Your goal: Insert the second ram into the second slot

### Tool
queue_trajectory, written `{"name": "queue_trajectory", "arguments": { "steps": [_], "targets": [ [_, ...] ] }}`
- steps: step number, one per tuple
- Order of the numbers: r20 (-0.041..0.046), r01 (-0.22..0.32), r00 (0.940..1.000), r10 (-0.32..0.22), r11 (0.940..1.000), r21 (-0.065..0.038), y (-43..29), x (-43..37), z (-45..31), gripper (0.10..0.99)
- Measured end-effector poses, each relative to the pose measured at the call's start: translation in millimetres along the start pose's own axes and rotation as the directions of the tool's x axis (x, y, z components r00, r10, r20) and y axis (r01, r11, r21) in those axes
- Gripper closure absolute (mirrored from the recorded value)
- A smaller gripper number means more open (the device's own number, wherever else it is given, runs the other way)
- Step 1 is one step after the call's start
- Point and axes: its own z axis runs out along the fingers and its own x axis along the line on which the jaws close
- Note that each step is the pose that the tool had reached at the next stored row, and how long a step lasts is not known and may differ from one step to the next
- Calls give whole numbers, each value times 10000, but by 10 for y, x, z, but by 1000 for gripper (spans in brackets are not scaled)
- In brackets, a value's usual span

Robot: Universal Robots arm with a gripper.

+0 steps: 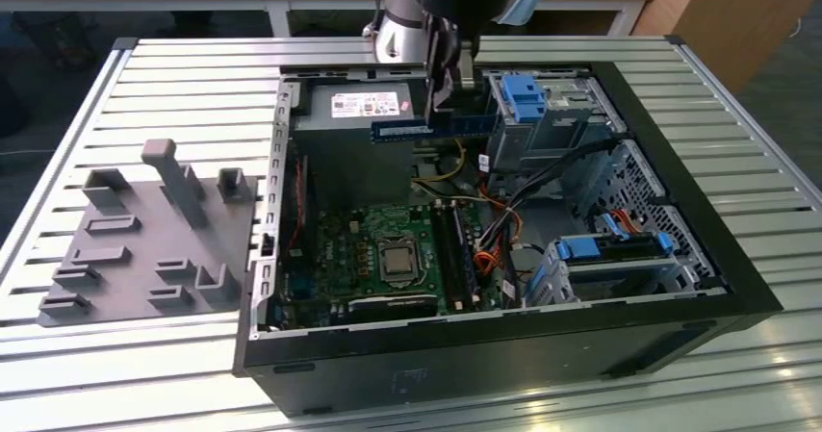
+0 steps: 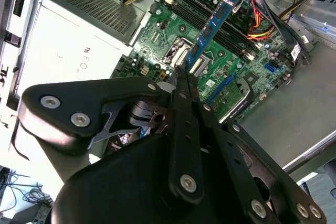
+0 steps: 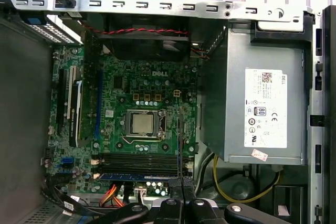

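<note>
Exterior view: over the open case on the desk, the hand grips the ram, held level above the motherboard. Second wrist view: the fingers pinch the ram above the motherboard inside. First wrist view: the slots run beside the socket.

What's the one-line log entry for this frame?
gripper: shut on second ram | state: held in air above open computer case, not in a slot
</note>
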Motion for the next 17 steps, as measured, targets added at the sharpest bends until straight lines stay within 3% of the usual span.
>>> {"name": "queue_trajectory", "arguments": {
  "steps": [17],
  "targets": [
    [0,0,10000,0,10000,0,2,79,-1,965]
  ]
}}
